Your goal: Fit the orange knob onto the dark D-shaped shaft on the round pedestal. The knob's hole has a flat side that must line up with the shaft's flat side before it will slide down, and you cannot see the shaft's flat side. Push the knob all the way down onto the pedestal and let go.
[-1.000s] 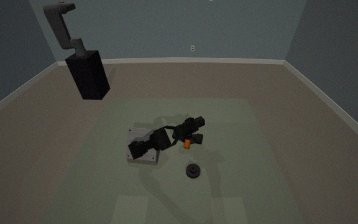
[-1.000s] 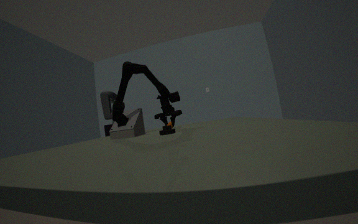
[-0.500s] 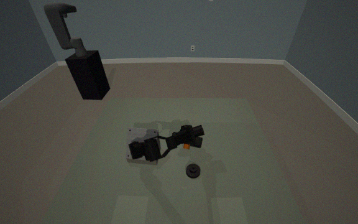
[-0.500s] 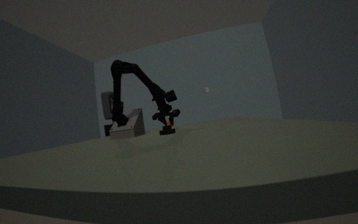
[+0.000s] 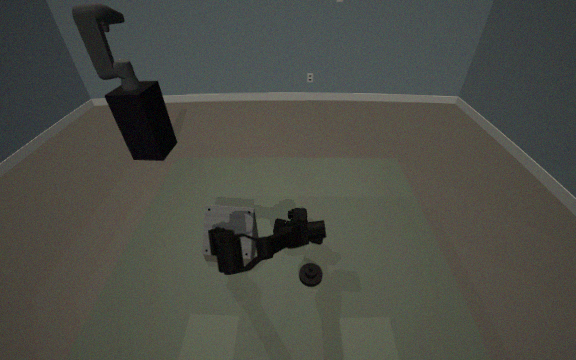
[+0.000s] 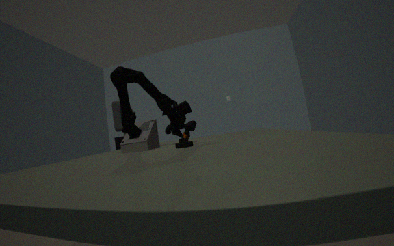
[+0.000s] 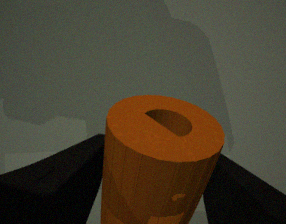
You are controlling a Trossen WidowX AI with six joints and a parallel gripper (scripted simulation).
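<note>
My gripper (image 6: 185,134) (image 7: 156,152) is shut on the orange knob (image 6: 185,135) (image 7: 146,175), one finger on each side. In the wrist view the knob's end face shows a D-shaped hole, its flat side toward the lower left. The knob is hidden by the arm in the top view. The dark round pedestal (image 5: 310,282) (image 6: 184,145) stands on the table, with the short dark shaft (image 5: 310,270) at its centre. In the top view the hand is behind the pedestal, off to its far side. The shaft's flat side cannot be made out.
The arm's grey wedge-shaped base (image 5: 210,217) (image 6: 135,146) stands left of the pedestal on the pale green table (image 5: 368,200) (image 6: 252,171). A black block (image 5: 140,125) with a grey arm-like shape on it stands beyond the table at the back left.
</note>
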